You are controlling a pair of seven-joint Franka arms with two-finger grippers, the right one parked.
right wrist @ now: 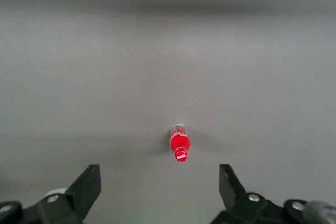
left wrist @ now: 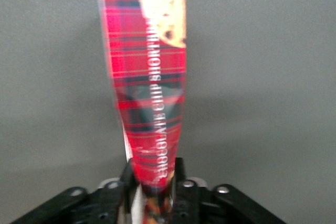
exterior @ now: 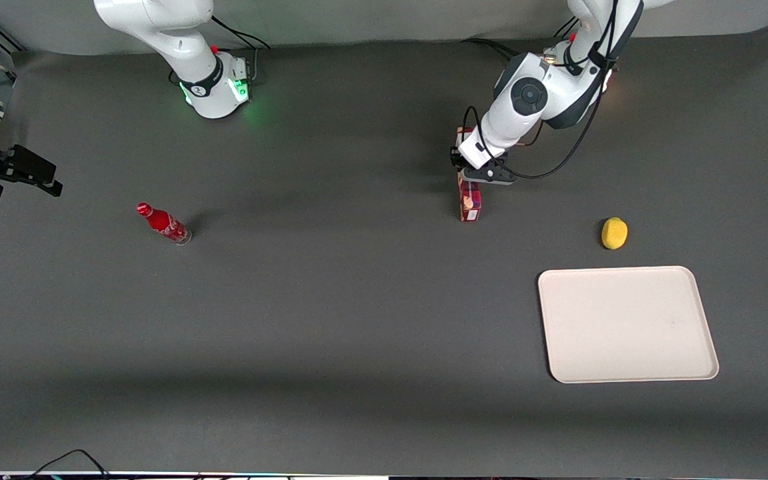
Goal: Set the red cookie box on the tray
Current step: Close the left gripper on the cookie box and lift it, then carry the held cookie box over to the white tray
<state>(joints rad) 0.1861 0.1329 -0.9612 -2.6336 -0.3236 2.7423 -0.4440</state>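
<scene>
Your gripper (exterior: 472,175) is clamped on the red cookie box (exterior: 469,202), upper right of centre in the front view. The tray (exterior: 627,324) lies lower right, well apart, nearer the camera.

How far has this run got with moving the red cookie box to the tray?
Done: the gripper has its jaws shut on the red cookie box, as the left wrist view shows. In hand: the box is held farther from the front camera than the tray. Left: carry it over and set it down on the tray, which has nothing on it; a yellow object lies beside it.
</scene>
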